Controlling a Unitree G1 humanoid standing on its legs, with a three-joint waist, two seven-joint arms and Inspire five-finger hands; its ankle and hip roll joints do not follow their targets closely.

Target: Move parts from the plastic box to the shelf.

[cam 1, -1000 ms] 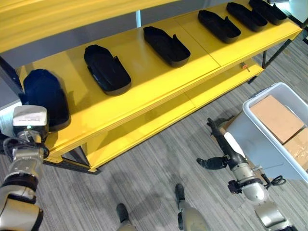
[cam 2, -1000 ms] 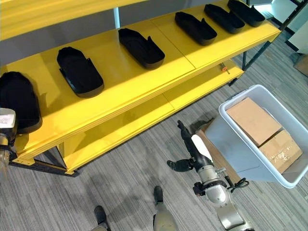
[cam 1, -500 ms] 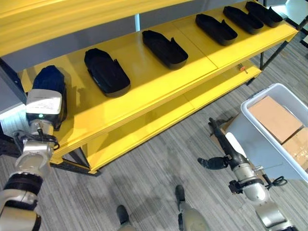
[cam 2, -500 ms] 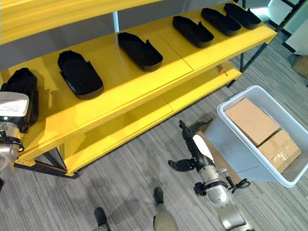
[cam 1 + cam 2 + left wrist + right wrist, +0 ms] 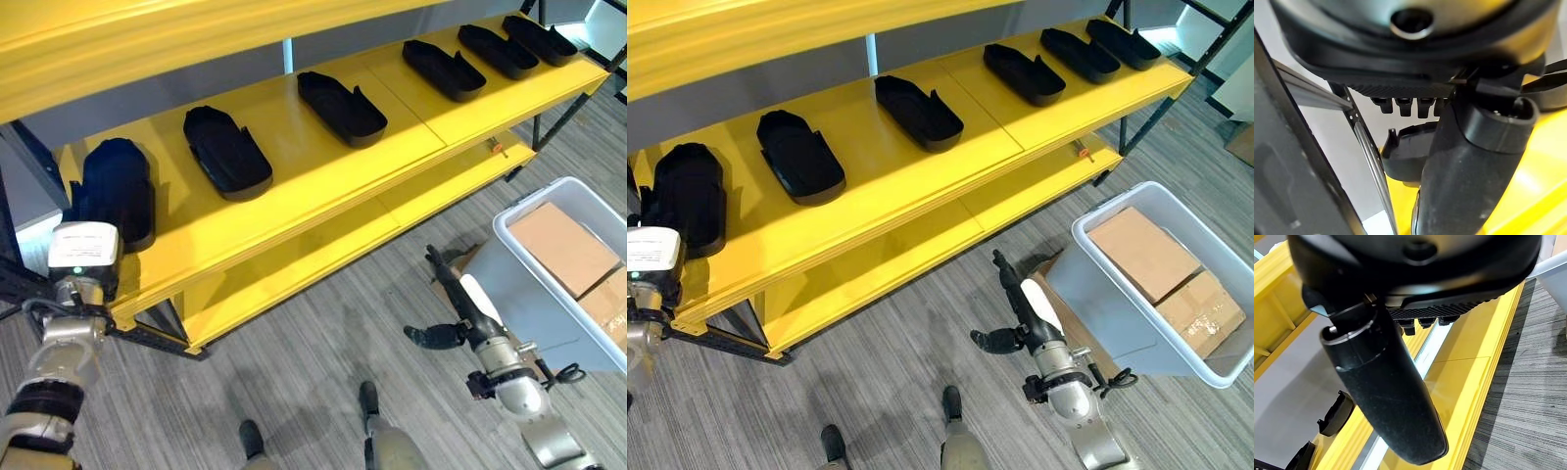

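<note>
Left eye view: the leftmost black part (image 5: 116, 188) now sits alone on the yellow shelf (image 5: 323, 157), left arm pulled back from it versus a second ago, wrist now below the shelf's front edge; so that part looks placed, sixth in the row. Left hand itself is hidden behind the wrist camera box here. Right hand (image 5: 453, 308) hangs low over the floor, fingers straight and relaxed, thumb out, holding nothing, much as before. White plastic box (image 5: 534, 211) at right is cut off by the frame; it shows cardboard boxes (image 5: 561, 242), no black parts visible in it. Right eye view: same layout, leftmost part (image 5: 688, 196) partly hidden by the arm, plastic box (image 5: 1097, 227) shown whole, still no parts visible inside. Left wrist view: left hand (image 5: 1459, 161) thumb extended, fingertips (image 5: 1403, 104) short stubs, not curled on anything; the part sits beyond them, apart. Right wrist view: right hand (image 5: 1386, 382) empty; shelf edge and two parts beyond.
</note>
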